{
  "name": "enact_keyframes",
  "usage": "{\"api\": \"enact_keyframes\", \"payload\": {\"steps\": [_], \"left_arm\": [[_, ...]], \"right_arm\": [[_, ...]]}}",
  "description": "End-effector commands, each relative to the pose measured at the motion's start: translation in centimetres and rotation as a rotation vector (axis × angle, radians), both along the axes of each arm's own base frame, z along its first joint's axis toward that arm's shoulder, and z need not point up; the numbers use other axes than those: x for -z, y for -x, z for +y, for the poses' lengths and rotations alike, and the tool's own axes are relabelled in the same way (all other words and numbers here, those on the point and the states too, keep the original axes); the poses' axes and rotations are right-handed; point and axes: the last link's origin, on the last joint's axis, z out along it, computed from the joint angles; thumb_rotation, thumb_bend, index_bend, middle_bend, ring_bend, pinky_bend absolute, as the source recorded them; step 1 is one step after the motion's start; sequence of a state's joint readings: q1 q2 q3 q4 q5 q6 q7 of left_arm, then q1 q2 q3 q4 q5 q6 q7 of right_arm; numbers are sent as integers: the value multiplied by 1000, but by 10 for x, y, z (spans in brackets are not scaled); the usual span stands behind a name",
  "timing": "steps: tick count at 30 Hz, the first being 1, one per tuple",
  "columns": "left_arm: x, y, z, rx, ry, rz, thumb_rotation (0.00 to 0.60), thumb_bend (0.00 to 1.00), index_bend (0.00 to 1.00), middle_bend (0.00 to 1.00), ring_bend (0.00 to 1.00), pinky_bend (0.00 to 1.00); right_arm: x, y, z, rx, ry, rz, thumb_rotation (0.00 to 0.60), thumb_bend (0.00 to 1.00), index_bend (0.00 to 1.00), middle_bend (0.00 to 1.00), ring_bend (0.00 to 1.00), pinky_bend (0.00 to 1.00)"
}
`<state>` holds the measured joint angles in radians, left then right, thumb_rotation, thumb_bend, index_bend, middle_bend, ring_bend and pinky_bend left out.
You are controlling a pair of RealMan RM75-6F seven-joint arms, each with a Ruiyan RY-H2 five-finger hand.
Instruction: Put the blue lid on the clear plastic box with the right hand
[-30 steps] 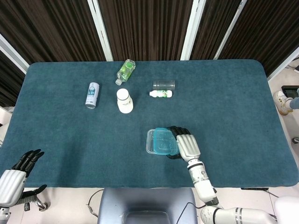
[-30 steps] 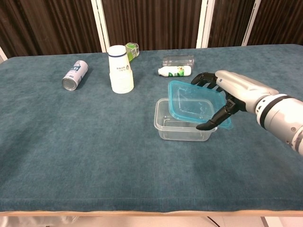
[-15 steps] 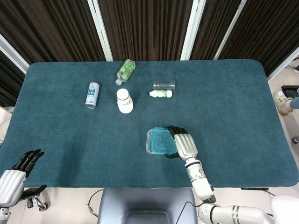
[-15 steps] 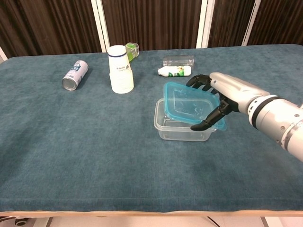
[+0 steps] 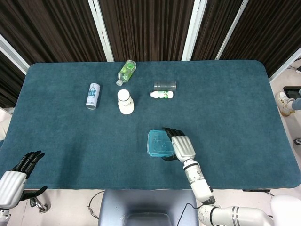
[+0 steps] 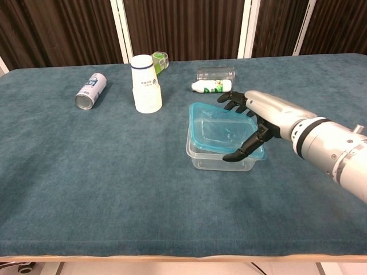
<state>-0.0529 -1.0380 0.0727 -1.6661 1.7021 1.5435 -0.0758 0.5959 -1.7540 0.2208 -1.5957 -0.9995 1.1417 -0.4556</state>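
The blue lid (image 5: 158, 142) (image 6: 221, 130) lies tilted over the clear plastic box (image 6: 217, 157), its far side raised, its near side close to the box rim. My right hand (image 5: 181, 146) (image 6: 258, 117) grips the lid at its right edge, fingers behind it and thumb in front. In the head view the lid covers nearly the whole box. My left hand (image 5: 18, 174) hangs off the table's near left corner, fingers apart, holding nothing.
At the back of the table (image 5: 235, 103) lie a white bottle, a can (image 5: 93, 95) (image 6: 90, 90), a green bottle (image 5: 126, 72), a small white bottle (image 5: 162, 94) (image 6: 212, 86) and a clear tube (image 5: 165, 85) (image 6: 216, 73).
My right hand has carried the lid leftward and down, from hanging off the box's right side to lying over the box.
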Motion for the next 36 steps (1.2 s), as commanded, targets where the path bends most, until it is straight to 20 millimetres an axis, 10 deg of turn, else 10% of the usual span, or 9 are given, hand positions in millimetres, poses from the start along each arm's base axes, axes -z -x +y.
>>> {"api": "enact_keyframes", "payload": {"steps": [1, 36], "left_arm": [[0, 0, 0, 0, 1, -1, 600, 459, 131, 87, 86, 400], [1, 0, 0, 1, 10, 3, 600, 459, 131, 88, 86, 400]], "right_arm": [[0, 0, 0, 0, -2, -1, 600, 211, 185, 328, 243, 299], [-3, 13, 6, -14, -43, 19, 600, 211, 91, 101, 5, 187]]}}
